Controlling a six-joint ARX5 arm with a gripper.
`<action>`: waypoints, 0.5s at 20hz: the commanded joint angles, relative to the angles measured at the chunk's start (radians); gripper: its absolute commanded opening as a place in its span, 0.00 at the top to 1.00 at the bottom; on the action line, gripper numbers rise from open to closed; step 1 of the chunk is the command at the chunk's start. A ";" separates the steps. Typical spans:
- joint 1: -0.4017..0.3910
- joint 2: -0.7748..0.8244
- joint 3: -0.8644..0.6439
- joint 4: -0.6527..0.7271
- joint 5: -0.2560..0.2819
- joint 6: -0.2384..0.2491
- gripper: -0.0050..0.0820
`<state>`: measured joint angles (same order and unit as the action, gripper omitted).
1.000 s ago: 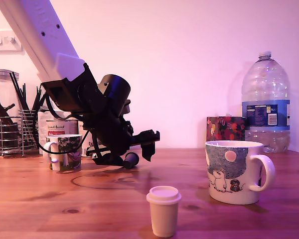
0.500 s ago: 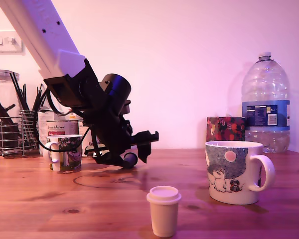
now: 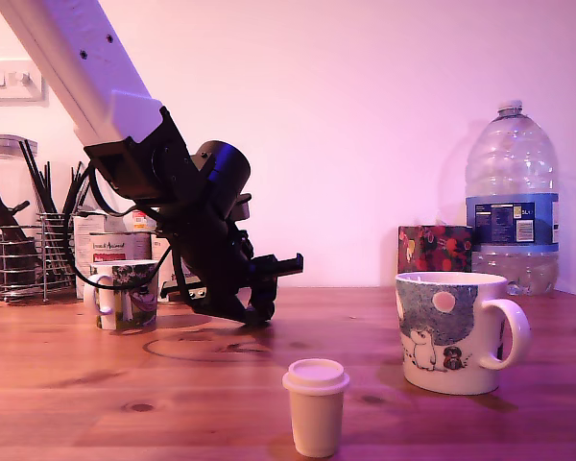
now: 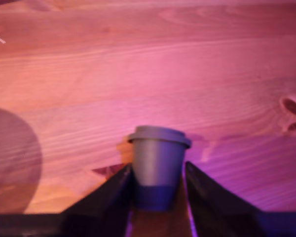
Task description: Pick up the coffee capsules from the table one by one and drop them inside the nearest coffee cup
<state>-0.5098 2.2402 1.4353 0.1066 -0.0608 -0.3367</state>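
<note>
In the wrist view a black coffee capsule [image 4: 158,148] lies on its side on the wooden table [image 4: 138,74], rim away from the camera. My gripper [image 4: 158,168] is shut on it, one dark finger pressed against each side of its lower body. In the exterior view my gripper [image 3: 265,300] sits low on the table, just to the right of the small green-and-black coffee cup [image 3: 130,293]; the black capsule is hard to tell from the fingers there. A cream-beige capsule [image 3: 316,406] stands alone near the front edge.
A bigger white mug with cartoon animals [image 3: 451,331] stands at the exterior view's right. Behind it are a large water bottle [image 3: 512,202] and a red patterned box [image 3: 434,248]. A wire utensil rack [image 3: 19,252] and tins [image 3: 115,245] line the back left.
The fingers have drawn in from a wider spread and now press on the black capsule. The gripper head has dropped and tucked slightly toward the table.
</note>
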 commanded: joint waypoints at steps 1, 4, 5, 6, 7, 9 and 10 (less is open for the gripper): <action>-0.006 0.043 -0.031 -0.034 0.013 0.010 0.75; -0.006 0.043 -0.031 -0.032 0.021 0.023 0.79; -0.006 0.043 -0.031 -0.032 0.026 0.023 0.81; -0.006 0.043 -0.031 -0.031 0.031 0.023 0.83; -0.006 0.043 -0.031 -0.028 0.031 0.032 0.84; -0.006 0.043 -0.030 -0.024 0.030 0.042 0.84; -0.006 0.043 -0.029 -0.024 0.030 0.042 0.84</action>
<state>-0.5098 2.2402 1.4372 0.1059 -0.0422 -0.3035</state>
